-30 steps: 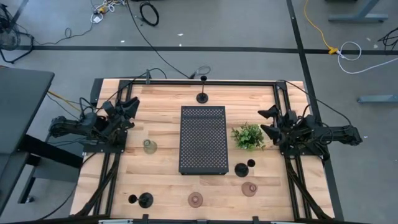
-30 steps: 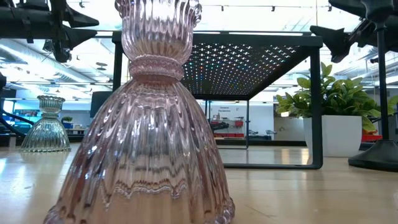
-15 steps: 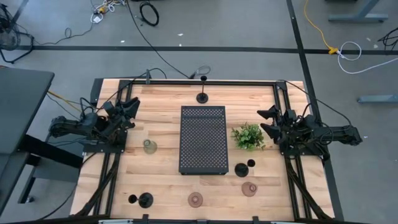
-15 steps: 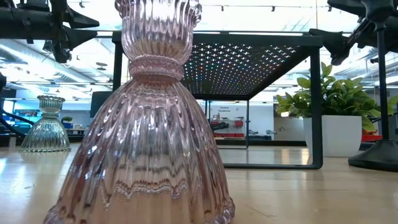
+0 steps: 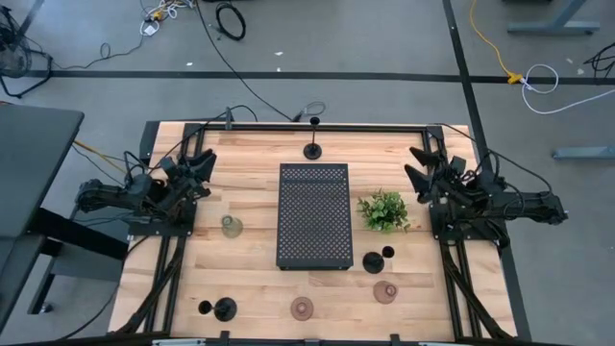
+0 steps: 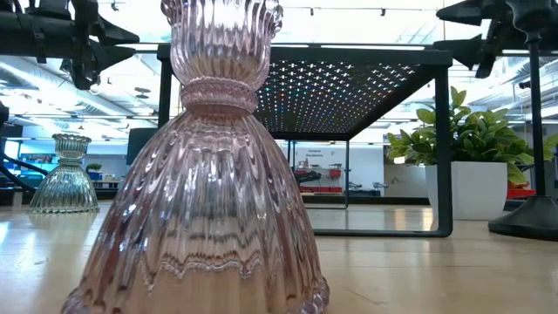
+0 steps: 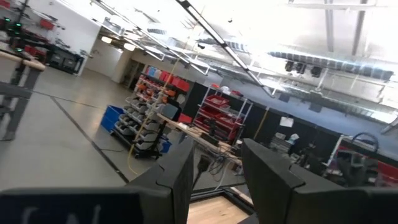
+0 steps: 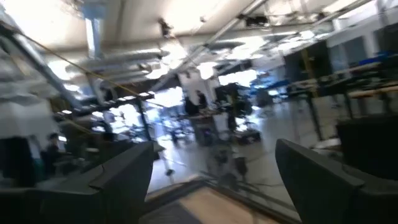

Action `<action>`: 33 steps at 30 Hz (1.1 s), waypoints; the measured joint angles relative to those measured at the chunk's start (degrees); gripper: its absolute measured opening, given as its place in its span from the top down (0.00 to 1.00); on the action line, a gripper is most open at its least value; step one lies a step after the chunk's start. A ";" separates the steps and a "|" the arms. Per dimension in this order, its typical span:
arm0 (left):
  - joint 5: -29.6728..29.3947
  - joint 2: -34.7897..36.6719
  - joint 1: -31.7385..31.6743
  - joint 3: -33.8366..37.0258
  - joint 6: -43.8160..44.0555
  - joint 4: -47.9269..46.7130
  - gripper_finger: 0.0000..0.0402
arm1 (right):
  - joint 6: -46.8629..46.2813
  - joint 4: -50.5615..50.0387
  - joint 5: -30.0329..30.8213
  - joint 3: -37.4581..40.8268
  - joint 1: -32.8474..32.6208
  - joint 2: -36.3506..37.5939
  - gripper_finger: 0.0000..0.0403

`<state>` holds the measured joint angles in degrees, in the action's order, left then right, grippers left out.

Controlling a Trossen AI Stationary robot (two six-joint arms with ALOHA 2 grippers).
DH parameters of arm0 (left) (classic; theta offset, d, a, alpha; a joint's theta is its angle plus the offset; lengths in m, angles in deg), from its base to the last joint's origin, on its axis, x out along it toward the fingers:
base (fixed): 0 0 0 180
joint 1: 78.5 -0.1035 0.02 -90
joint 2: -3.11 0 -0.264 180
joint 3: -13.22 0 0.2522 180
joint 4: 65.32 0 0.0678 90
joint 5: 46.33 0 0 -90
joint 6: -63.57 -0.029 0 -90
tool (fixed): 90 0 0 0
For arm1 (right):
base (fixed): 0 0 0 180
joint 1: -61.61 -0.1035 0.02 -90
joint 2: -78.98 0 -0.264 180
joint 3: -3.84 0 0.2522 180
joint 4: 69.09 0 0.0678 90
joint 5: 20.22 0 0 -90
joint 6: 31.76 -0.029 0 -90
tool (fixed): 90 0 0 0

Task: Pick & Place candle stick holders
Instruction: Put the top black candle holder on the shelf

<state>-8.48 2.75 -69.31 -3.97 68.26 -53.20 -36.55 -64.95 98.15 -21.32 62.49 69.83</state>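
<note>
Three black candle stick holders stand on their round bases: one at the far edge [image 5: 312,151], one right of the tray [image 5: 375,260], one near-left [image 5: 224,308]. A greenish glass holder [image 5: 231,227] stands left of the tray; it also shows in the low view [image 6: 68,174]. Two pinkish glass holders [image 5: 302,308] [image 5: 385,292] stand near the front, one filling the low view [image 6: 205,174]. My left gripper [image 5: 204,165] is open and empty over the table's left side. My right gripper [image 5: 420,165] is open wide and empty over the right side.
A black perforated tray [image 5: 313,215] stands on legs at the table's middle. A green leafy plant [image 5: 383,210] in a white pot [image 6: 475,190] stands just right of it, near my right gripper. A black frame [image 5: 288,127] runs along the table's far and side edges.
My right gripper has swung toward the table's far edge and risen a little, staying open. My left arm and all the holders have kept still.
</note>
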 joint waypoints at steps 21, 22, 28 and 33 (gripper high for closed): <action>-0.37 0.00 0.00 0.00 0.27 -1.80 0.66 | 4.85 -3.29 -10.17 -25.58 24.46 -37.80 0.17; -0.37 0.00 0.00 0.00 0.29 -1.86 0.66 | 4.41 -3.39 -11.88 -26.35 25.76 -39.41 0.17; -0.34 0.00 0.00 0.00 0.20 -2.22 0.66 | 2.67 -3.02 -21.78 -29.21 31.47 -50.27 0.17; -0.34 0.00 0.00 0.00 0.18 -2.24 0.66 | -1.13 3.89 -29.31 -30.16 33.33 -60.25 0.17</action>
<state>-8.82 2.75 -69.30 -3.97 68.43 -55.44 -37.68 -61.06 68.84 -51.49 95.82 9.57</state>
